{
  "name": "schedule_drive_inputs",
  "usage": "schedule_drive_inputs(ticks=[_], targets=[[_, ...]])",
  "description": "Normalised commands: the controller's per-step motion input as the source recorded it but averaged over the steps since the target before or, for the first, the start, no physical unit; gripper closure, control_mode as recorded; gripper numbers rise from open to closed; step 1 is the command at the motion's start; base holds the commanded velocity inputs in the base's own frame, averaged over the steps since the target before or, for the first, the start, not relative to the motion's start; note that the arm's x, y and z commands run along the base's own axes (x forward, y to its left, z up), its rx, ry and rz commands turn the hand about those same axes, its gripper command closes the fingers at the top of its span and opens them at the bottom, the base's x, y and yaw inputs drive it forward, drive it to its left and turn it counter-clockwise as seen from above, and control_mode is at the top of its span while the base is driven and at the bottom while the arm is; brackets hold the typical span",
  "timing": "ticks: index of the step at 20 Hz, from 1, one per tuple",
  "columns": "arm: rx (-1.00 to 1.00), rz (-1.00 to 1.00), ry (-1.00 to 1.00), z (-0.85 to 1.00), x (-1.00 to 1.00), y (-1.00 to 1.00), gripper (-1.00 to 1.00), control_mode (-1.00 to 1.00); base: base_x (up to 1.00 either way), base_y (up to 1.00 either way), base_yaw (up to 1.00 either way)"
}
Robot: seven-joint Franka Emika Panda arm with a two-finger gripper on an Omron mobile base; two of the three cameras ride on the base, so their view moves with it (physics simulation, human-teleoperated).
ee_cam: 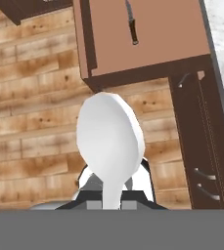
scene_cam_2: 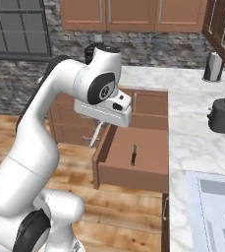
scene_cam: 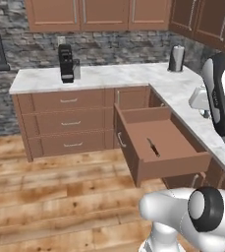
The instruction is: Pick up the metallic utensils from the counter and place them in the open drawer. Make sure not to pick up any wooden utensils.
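Note:
My gripper (ee_cam: 112, 193) is shut on the handle of a white metallic spoon (ee_cam: 111, 141), whose bowl points away from the hand. In the right base view the gripper (scene_cam_2: 102, 123) hangs over the wooden floor, just left of the open drawer (scene_cam_2: 115, 147), with the spoon (scene_cam_2: 95, 135) slanting down from it. The open drawer (scene_cam: 170, 165) is a reddish-brown box pulled out from the cabinets. A slim dark-handled metallic utensil (scene_cam_2: 133, 154) (scene_cam: 153, 146) (ee_cam: 131, 24) lies on the drawer's floor. The wooden utensils are out of view.
A marble worktop (scene_cam_2: 197, 138) runs along the wall cabinets, with a dark toaster (scene_cam_2: 224, 115), a silver canister (scene_cam_2: 212, 66) and a sink (scene_cam_2: 217, 206). A black coffee machine (scene_cam: 66, 63) stands on the far top. Closed drawers (scene_cam: 69, 123) sit left of the open one.

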Motion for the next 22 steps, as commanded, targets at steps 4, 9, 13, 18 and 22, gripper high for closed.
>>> schedule_drive_inputs(ticks=[4,9,13,18,22], targets=[[0.0,0.0,0.0,0.0,0.0,0.0,1.0,1.0,0.6,-0.15,0.0],[0.0,0.0,0.0,0.0,0.0,0.0,1.0,1.0,0.25,-0.31,0.0],[0.0,0.0,0.0,0.0,0.0,0.0,1.0,1.0,0.07,-0.49,0.01],[0.0,0.0,0.0,0.0,0.0,0.0,1.0,1.0,0.0,-0.48,0.03],[0.0,0.0,0.03,0.0,0.05,0.0,1.0,-1.0,0.01,-0.21,0.01]])
